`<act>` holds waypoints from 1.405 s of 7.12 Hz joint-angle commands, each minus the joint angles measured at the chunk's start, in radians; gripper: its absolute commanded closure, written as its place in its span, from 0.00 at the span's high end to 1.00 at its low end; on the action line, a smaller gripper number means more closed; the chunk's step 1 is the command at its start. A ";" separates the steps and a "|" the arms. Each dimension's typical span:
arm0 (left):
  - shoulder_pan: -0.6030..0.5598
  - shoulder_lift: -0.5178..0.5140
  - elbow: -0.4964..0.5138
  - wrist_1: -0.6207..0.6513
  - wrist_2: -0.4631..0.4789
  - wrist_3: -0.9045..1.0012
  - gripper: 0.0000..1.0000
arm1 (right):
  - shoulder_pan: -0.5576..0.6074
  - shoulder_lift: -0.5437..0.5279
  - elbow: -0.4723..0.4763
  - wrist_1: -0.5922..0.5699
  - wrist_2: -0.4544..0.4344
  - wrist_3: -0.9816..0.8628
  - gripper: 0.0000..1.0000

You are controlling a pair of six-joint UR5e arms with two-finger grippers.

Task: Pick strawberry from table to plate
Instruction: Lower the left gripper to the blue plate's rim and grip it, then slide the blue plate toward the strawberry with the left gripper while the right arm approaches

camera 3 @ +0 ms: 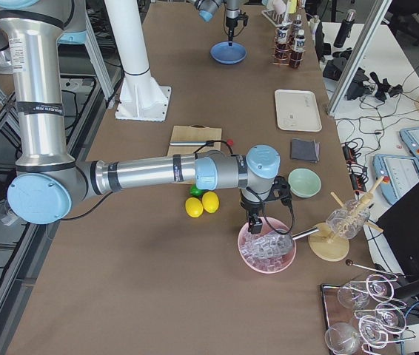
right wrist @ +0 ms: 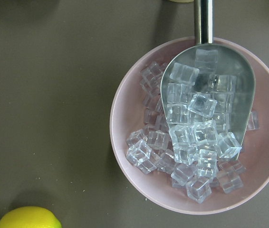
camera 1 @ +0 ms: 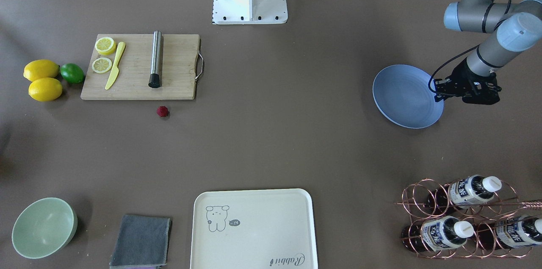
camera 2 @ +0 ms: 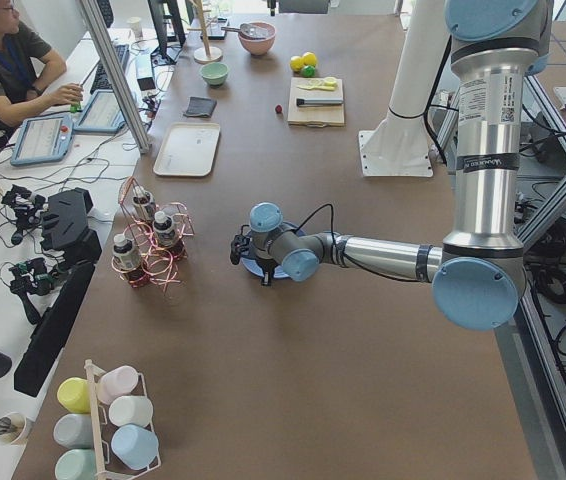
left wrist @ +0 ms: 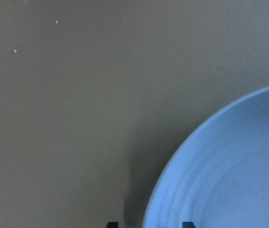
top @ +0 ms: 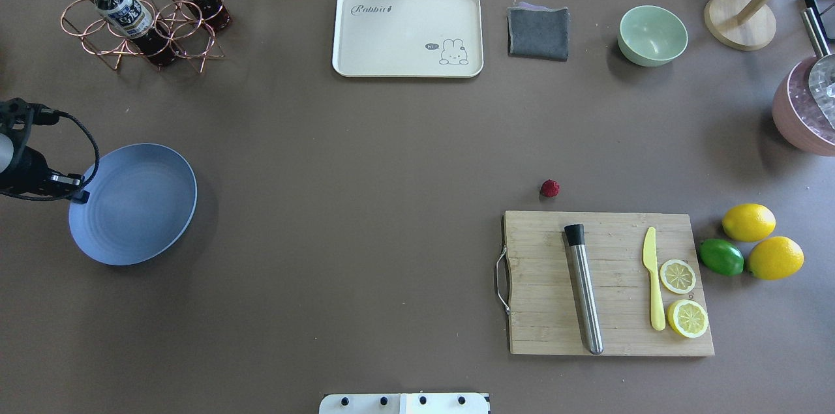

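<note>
Black left gripper: hung over the plate's rim, on the side toward the table's left end. Fingertips were nearly shut in the wrist view, with only the rim below them. It gripped nothing yet but was grasping rather than parked.
Plate: light blue and bare, it lay flat near the table's left end. It was probably the drop target, within the left arm's reach.
Table: brown matte covering, with a wide bare stretch between plate and berry.
Strawberry: lay on the table's right half, just beside the cutting board's far edge near the handle corner. I couldn't tell if it touched the board. It was well apart from the plate and from both grippers, so I judged the pick not started.
Cutting board: carried a metal cylinder, a yellow knife and two lemon halves. With the board that close, a descent from the open far side looked safer.
Right gripper: hovered over the pink bowl. Only the side camera showed it, so I couldn't tell whether it was spread or closed.
Pink bowl: sat near the table's right end and held ice cubes and a metal scoop.
Next move: the right arm was the nearer one to the berry, and the plate sat at the opposite end, so the left arm looked likely to carry the plate toward the cutting board.
</note>
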 commanded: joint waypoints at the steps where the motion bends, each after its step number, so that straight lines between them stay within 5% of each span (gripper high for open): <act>1: -0.065 -0.041 -0.031 0.011 -0.132 -0.008 0.00 | 0.000 -0.001 0.006 0.000 0.003 0.000 1.00; 3: -0.067 -0.130 -0.106 0.128 -0.176 -0.034 0.00 | 0.000 -0.002 0.006 0.000 0.003 0.000 1.00; 5: 0.032 -0.300 -0.134 0.152 -0.165 -0.290 0.00 | -0.003 -0.002 0.001 0.000 0.003 0.000 1.00; 7: 0.273 -0.455 -0.111 0.159 0.045 -0.493 0.00 | -0.009 -0.010 0.004 0.000 0.010 0.002 1.00; 10: 0.409 -0.587 0.036 0.127 0.224 -0.597 0.00 | -0.096 0.031 0.014 0.002 0.039 0.111 1.00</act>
